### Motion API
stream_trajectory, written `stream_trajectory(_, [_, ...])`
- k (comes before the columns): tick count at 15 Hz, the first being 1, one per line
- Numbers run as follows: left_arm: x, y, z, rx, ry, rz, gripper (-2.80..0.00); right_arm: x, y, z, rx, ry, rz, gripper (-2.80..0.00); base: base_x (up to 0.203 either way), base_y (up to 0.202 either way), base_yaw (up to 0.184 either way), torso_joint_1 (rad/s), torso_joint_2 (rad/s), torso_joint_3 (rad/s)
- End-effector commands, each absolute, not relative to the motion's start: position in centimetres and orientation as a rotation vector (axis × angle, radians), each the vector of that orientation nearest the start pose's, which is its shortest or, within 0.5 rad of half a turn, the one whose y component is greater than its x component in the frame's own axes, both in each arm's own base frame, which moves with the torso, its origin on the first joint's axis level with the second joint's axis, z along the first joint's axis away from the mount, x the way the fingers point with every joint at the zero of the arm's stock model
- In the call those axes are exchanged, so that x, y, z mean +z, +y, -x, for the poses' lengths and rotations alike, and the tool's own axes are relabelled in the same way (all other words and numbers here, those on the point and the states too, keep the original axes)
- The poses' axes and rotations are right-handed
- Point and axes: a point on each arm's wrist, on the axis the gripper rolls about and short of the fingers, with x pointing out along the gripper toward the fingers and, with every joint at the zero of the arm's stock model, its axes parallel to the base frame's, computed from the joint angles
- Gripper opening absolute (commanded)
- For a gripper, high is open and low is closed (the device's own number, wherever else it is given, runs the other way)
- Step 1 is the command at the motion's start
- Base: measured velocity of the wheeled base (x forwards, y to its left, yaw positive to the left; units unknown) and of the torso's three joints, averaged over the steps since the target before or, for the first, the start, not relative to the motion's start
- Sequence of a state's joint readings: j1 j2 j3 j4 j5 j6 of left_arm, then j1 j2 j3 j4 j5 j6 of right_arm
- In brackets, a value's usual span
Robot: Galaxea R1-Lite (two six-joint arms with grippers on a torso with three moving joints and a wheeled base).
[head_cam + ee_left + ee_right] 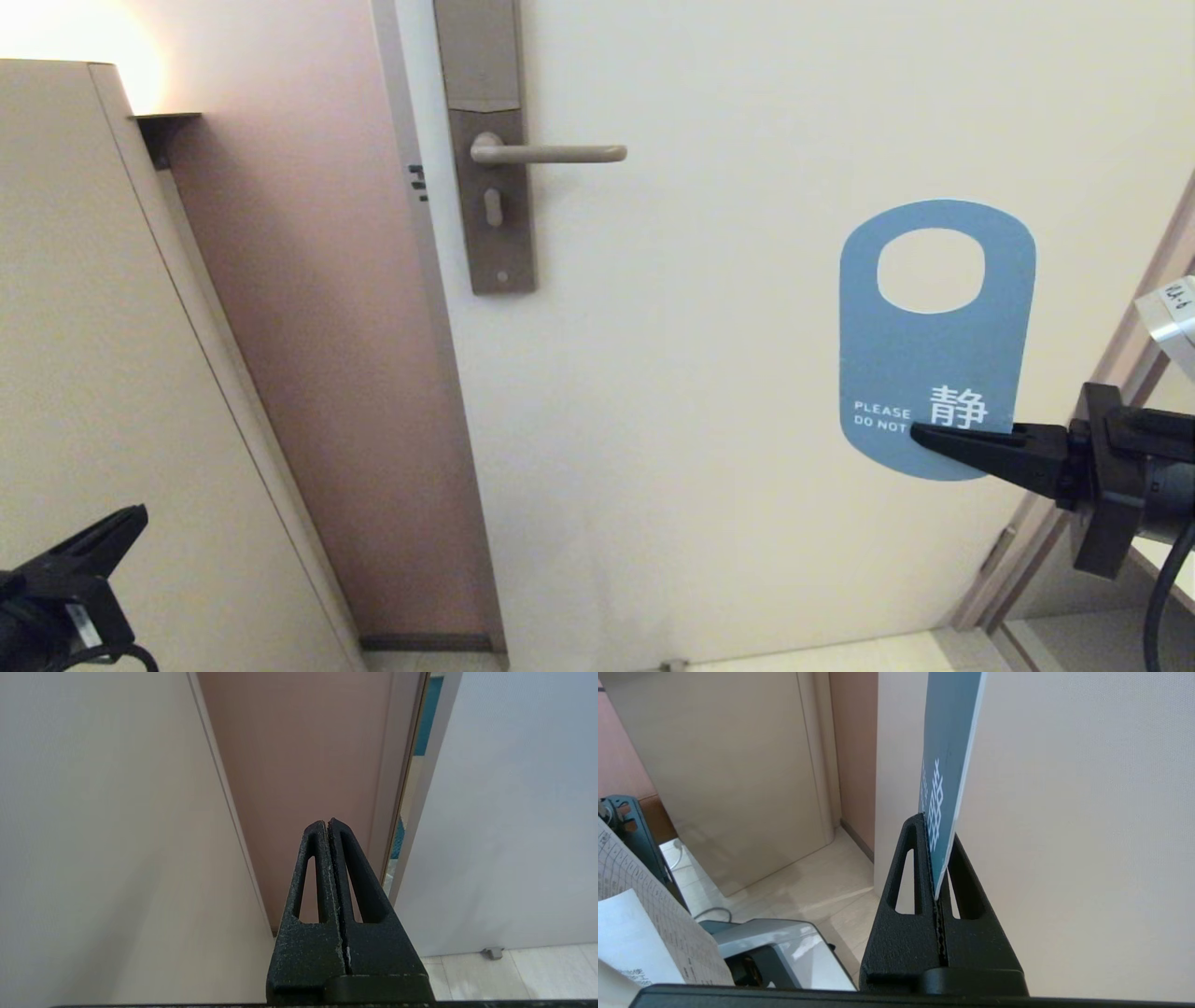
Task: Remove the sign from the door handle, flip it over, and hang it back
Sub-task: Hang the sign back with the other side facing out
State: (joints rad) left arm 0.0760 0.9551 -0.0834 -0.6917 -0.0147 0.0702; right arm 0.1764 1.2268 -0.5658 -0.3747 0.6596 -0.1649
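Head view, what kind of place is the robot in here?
Probably a hotel room entrance. A cream door carries a lever door handle on a tall backplate with keyhole, and the right gripper holds a blue "Please do not..." sign, the sort hung outside guest rooms.

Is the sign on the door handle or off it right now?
Off. The sign is held upright by the right pincer, away from the bare door handle.
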Motion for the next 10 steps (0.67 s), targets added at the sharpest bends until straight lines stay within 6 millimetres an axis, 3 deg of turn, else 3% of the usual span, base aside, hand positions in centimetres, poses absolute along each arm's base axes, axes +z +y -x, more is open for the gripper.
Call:
stream_trajectory(1, [13.5, 0.6, -8.1, 0.063, 0.15, -0.064, -2.8, 20.8, 4.4, -17.3, 0.849, 0.212, 0.084, -2.8, 0.0, 0.0, 0.0, 0.0, 0.0, 0.0])
stream_trajectory(5, [12.7, 0.5, -5.5, 0.105, 0.12, -0.065, -2.8, 20.9, 4.2, -17.3, 0.841, 0.209, 0.084, -2.8, 0.0, 0.0, 0.0, 0.0, 0.0, 0.0])
stream_trajectory(10, [10.9, 0.1, -0.5, 0.107, 0.014, -0.078, -2.8, 20.9, 3.8, -17.4, 0.817, 0.208, 0.083, -2.8, 0.0, 0.0, 0.0, 0.0, 0.0, 0.0])
